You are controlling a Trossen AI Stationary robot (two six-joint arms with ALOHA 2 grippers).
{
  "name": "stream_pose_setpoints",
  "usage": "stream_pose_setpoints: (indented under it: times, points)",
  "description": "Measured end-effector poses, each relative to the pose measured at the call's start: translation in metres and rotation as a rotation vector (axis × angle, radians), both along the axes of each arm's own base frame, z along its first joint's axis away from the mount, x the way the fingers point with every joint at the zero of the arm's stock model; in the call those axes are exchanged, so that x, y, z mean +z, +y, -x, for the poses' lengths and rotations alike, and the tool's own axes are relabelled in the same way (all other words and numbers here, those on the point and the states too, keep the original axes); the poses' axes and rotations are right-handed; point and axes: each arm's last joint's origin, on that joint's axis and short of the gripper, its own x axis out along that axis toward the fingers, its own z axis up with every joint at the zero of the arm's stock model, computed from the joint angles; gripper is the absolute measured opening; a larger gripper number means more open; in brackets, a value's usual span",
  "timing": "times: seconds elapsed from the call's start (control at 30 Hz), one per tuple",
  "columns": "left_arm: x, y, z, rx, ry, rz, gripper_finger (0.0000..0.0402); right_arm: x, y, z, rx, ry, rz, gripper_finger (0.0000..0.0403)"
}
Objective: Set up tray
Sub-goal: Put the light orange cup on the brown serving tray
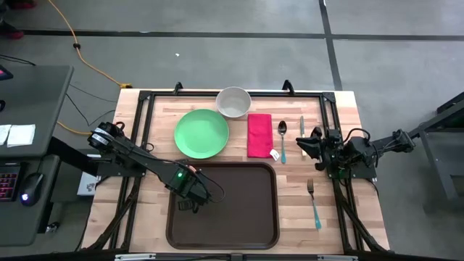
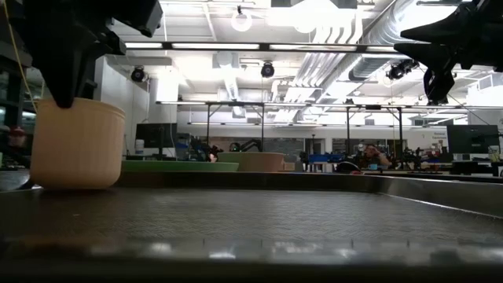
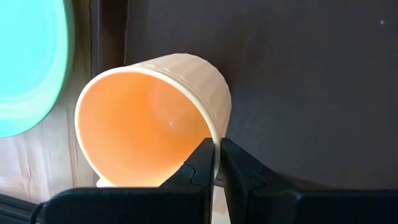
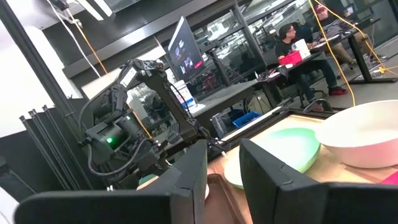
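Note:
A dark brown tray (image 1: 239,217) lies at the table's near middle. A peach cup (image 3: 149,130) stands upright on the tray's far left part, seen at the left of the low view (image 2: 77,145). My left gripper (image 3: 216,149) points down over the cup and is shut on its rim; in the high view (image 1: 190,194) the gripper hides the cup. My right gripper (image 1: 299,143) waits at the table's right side, above the table. It is open, with nothing between its fingers (image 4: 186,180). My left gripper pinches the cup's rim (image 3: 214,134), one finger inside the cup and one outside against its wall. The fingers come from above, pointing down. The cup is upright, and in the low view its base (image 2: 75,185) looks set on the tray.
Beyond the tray lie a green plate (image 1: 201,133), a white bowl (image 1: 233,101), a red napkin (image 1: 259,135), a spoon (image 1: 282,138) and a knife (image 1: 301,127). A fork (image 1: 314,203) lies right of the tray. A black frame (image 1: 145,116) borders the table.

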Motion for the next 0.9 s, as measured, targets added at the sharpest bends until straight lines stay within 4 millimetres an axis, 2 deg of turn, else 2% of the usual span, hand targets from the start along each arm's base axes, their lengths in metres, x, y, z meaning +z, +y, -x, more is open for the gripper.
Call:
stream_pose_setpoints:
  times: [0.9]
  points:
    - [0.0001,-0.0012,-0.0015,0.001,-0.012,0.021,0.0056,-0.0001,0.0001,0.0000,0.003,0.000,0.001,0.0074]
